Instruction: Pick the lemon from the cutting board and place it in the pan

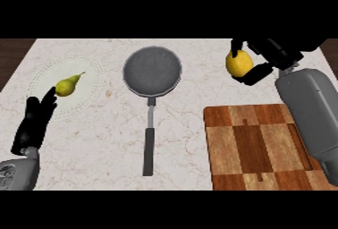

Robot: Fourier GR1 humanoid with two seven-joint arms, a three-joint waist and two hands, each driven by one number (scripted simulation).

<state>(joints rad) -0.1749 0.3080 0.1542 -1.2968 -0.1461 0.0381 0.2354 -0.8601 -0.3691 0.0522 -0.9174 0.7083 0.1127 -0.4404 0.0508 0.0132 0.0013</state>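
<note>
Here our right robot hand grips the lemon clear of the cutting board — presumably bound for the pan; left robot hand open.

Head view, steeply down onto counter

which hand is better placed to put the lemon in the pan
Right. The right hand is curled round the lemon, just right of the pan. The left hand rests open at the far left by the pear, holding nothing.
</note>
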